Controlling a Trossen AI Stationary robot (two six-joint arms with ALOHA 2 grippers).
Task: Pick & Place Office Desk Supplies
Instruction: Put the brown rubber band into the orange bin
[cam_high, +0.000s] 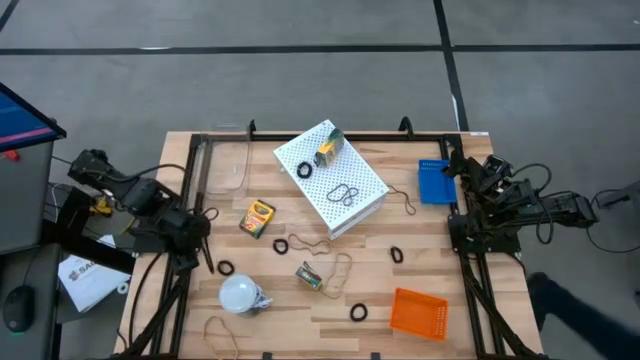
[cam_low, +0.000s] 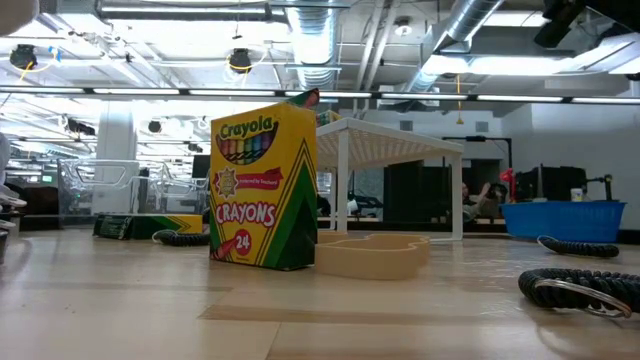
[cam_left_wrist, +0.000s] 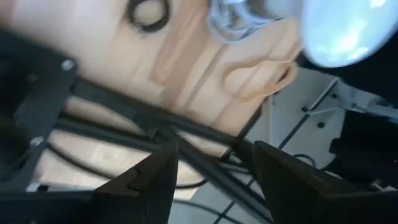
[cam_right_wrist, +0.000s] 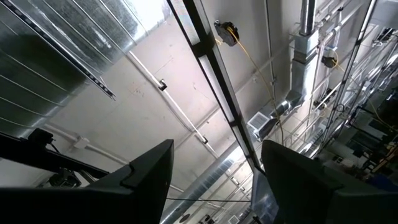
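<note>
High view: left gripper (cam_high: 200, 232) is moving above the table's 9 o'clock edge, holding nothing. Right gripper (cam_high: 462, 215) sits folded at the 3 o'clock edge, also empty. White perforated box (cam_high: 330, 177) lies near table centre, toward 12. On its top are a crayon box (cam_high: 329, 150), a black ring (cam_high: 304, 171) and dark grey loops (cam_high: 343, 193). A second crayon box (cam_high: 257, 218) lies flat on the wood at 9 o'clock of the perforated box. A third crayon box (cam_high: 309, 276) lies at 6 o'clock of it, touching a rubber band (cam_high: 338, 268). More black rings are on the wood at (cam_high: 225, 268), (cam_high: 396, 255) and (cam_high: 358, 313). White bulb (cam_high: 241, 294) is at 7 o'clock of the table. Blue tray (cam_high: 433, 181) is at 3, orange tray (cam_high: 418, 313) at 5.

Low view: one crayon box (cam_low: 264, 186) stands upright in the foreground, with a tan band loop (cam_low: 370, 254) just beside it. A black ring (cam_low: 585, 289) lies at the 4 o'clock corner. The perforated box (cam_low: 390, 150) is behind.

Left wrist view: own fingers (cam_left_wrist: 140, 183) are spread wide with nothing between them. Beyond them are the bulb (cam_left_wrist: 336, 31), a black ring (cam_left_wrist: 148, 12) and probably a tan band loop (cam_left_wrist: 258, 78); that part is blurred.

Right wrist view: fingers (cam_right_wrist: 146, 171) are wide apart and empty, pointing up at the ceiling.
</note>
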